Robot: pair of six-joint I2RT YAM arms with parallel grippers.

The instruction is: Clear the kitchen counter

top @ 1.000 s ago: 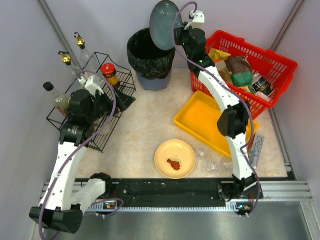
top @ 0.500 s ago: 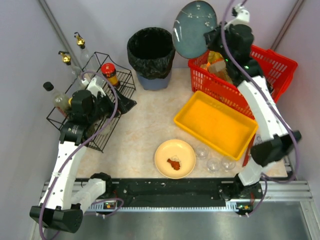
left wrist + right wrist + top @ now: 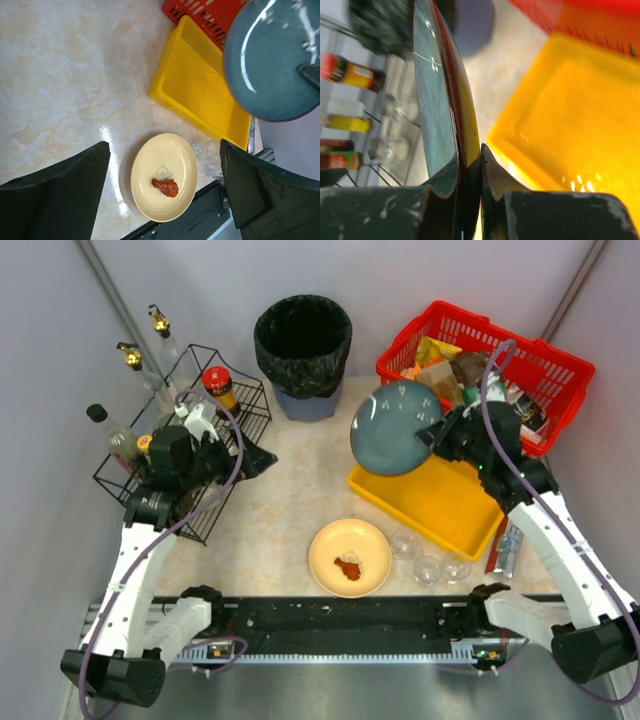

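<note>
Marbled beige kitchen counter (image 3: pixel 290 490), grey walls (image 3: pixel 450 270). Right wrist view shows right gripper (image 3: pixel 469 157) pinching blue plate (image 3: pixel 432 100) rim; left gripper (image 3: pixel 165 145) splayed, empty.

Seen from overhead, the blue-grey plate (image 3: pixel 393 428) covered the yellow tray's (image 3: pixel 440 502) corner at 11 o'clock. The packets in the red basket (image 3: pixel 565 380) were too small to name. In the left wrist view the plate ran off the frame at 1 o'clock, and the left gripper (image 3: pixel 165 145) had both fingers (image 3: pixel 60 195) cut off at 6 o'clock. In the right wrist view the bottles (image 3: pixel 350 70) at 9 o'clock and the bin (image 3: pixel 380 27) at 11 o'clock were blurred.
</note>
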